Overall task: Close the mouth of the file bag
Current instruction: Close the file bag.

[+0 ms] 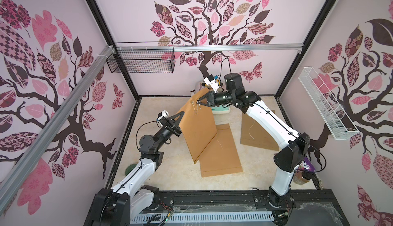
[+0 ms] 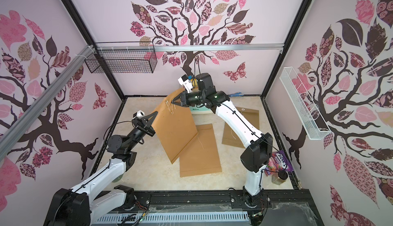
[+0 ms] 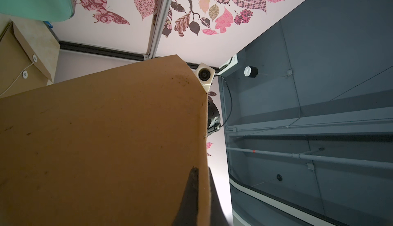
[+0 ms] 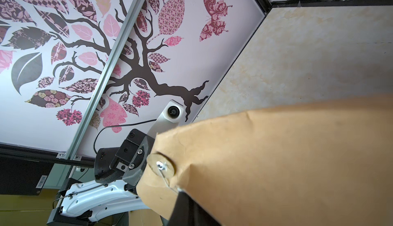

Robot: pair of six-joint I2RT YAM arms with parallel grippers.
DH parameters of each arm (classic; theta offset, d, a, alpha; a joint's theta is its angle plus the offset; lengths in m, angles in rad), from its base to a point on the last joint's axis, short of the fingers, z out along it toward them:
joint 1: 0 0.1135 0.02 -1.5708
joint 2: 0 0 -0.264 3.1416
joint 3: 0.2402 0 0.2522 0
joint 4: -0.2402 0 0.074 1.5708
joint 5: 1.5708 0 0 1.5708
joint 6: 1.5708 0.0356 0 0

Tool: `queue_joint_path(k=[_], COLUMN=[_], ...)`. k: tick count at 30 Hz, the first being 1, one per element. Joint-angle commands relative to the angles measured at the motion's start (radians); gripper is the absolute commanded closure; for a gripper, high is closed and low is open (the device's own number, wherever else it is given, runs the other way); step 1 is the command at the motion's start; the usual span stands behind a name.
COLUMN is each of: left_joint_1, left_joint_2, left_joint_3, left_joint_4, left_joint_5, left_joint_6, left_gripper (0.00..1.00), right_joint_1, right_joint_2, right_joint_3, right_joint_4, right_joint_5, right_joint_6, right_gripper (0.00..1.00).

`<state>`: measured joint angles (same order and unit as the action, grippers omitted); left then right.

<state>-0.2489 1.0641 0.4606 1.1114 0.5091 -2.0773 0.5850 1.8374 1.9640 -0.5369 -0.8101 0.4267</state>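
Both arms stretch toward centre of top views, left one holding bag (image 1: 198, 129) up, tilted. Its left edge clamped in left gripper (image 1: 182, 114); string pinched by right gripper (image 1: 199, 102). Right wrist view shows button (image 4: 161, 165) on flap — left wrist view, bag's plain side only.

Both top views look steeply down from high over the 6 o'clock edge of the beige marbled tabletop (image 1: 170, 171), far enough to take in the whole scene, and share nearly everything. The left arm's white wrist camera (image 1: 163, 114), toward 10 o'clock, looks closely along the raised brown paper file bag (image 3: 106, 140) at the right arm's white wrist camera (image 3: 204, 75) near 12 o'clock, which faces back; both share the bag.
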Motion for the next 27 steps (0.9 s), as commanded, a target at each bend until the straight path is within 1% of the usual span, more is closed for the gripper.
queue_joint_path(k=[1, 5, 7, 12, 16, 20, 27], left_joint_1=[-0.008, -0.006, -0.006, -0.005, -0.004, 0.001, -0.010], left_joint_2=[0.000, 0.005, 0.008, 0.010, 0.004, -0.020, -0.039], left_joint_3=[-0.011, -0.001, 0.004, 0.002, 0.011, 0.017, 0.024], left_joint_4=[0.025, 0.034, 0.020, 0.008, 0.011, -0.034, -0.074], left_joint_5=[-0.004, -0.025, -0.024, -0.035, -0.046, -0.044, -0.025], left_joint_6=[-0.072, -0.071, -0.061, -0.053, -0.052, -0.030, -0.020], left_gripper=[1.00, 1.00, 1.00, 1.00, 1.00, 1.00, 1.00], right_joint_1=[0.031, 0.034, 0.033, 0.032, 0.014, -0.001, 0.002], right_joint_2=[-0.007, -0.057, -0.080, -0.112, -0.125, -0.166, -0.130], right_joint_3=[0.001, -0.111, -0.140, -0.159, -0.158, -0.201, -0.141], right_joint_4=[0.033, 0.086, 0.085, 0.062, -0.016, 0.019, 0.032], right_joint_5=[-0.025, -0.028, -0.015, -0.008, 0.038, 0.038, 0.000], right_joint_6=[0.000, 0.015, 0.006, -0.003, -0.026, -0.022, 0.011], right_gripper=[1.00, 1.00, 1.00, 1.00, 1.00, 1.00, 1.00])
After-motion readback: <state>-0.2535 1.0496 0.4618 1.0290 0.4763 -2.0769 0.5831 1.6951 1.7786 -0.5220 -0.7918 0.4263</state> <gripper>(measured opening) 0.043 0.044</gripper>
